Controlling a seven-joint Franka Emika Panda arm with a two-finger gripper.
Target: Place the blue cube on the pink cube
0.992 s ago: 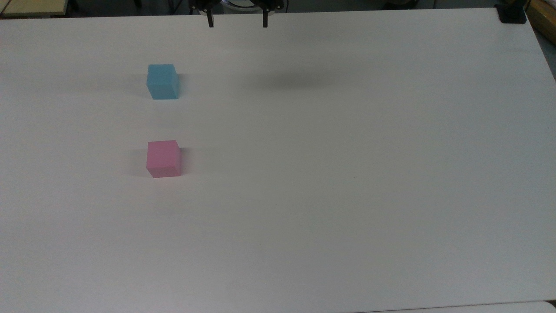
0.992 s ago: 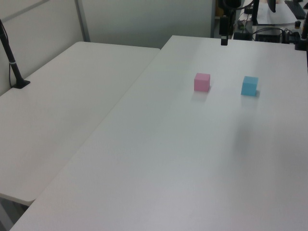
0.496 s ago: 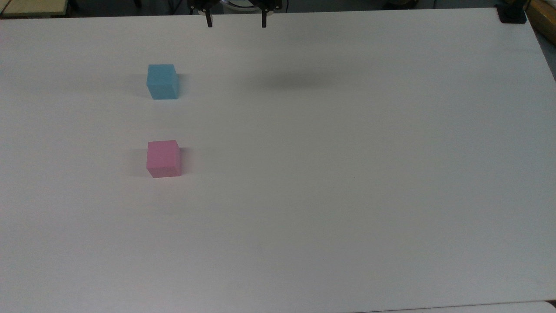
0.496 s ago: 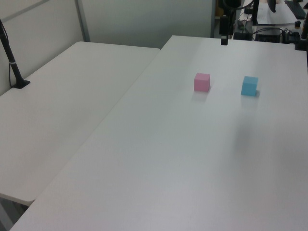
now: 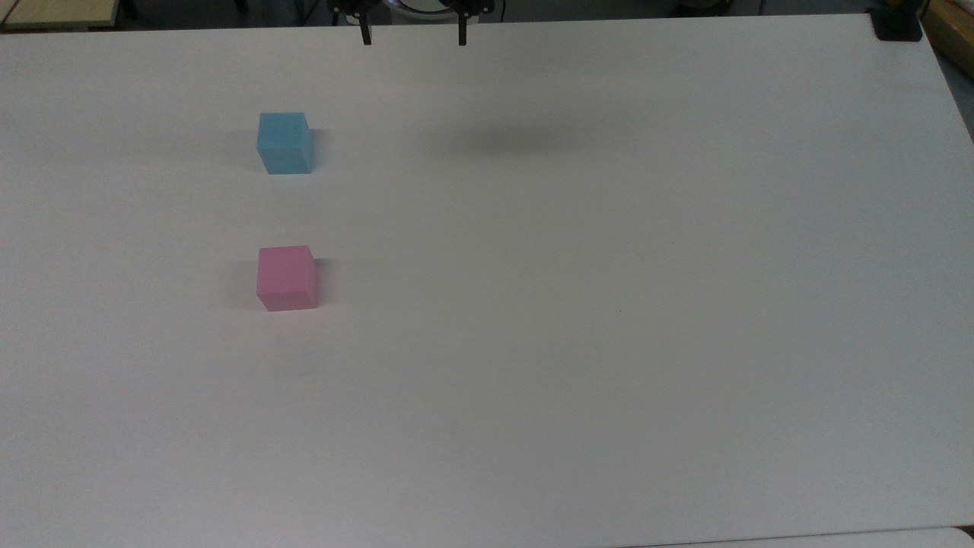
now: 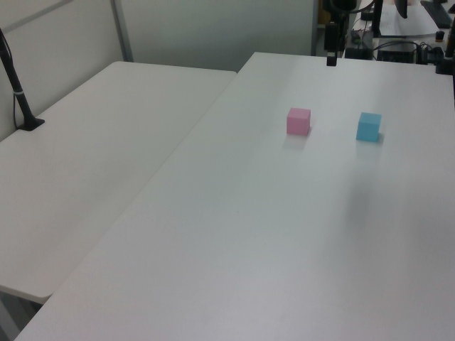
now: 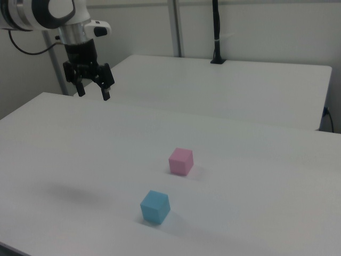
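The light blue cube (image 5: 285,142) rests on the white table (image 5: 609,304) toward the top view's upper left; it also appears as the blue cube (image 6: 369,126) and blue cube (image 7: 155,207). The pink cube (image 5: 286,278) sits apart from it, lower in the top view, again as pink cube (image 6: 298,121) and pink cube (image 7: 181,161). My gripper (image 5: 414,36) hangs open high above the table's far edge, well away from both cubes, with nothing between its fingers. It shows too as the gripper (image 7: 94,91) and gripper (image 6: 331,58).
A second white table (image 6: 92,163) adjoins on the left view's left, carrying a black clamped post (image 6: 21,99). Another black clamp (image 5: 896,27) sits at the top view's upper right corner. Desks with cables stand behind the arm (image 6: 398,35).
The gripper is still at the top view's upper edge. Both cubes stay where they were.
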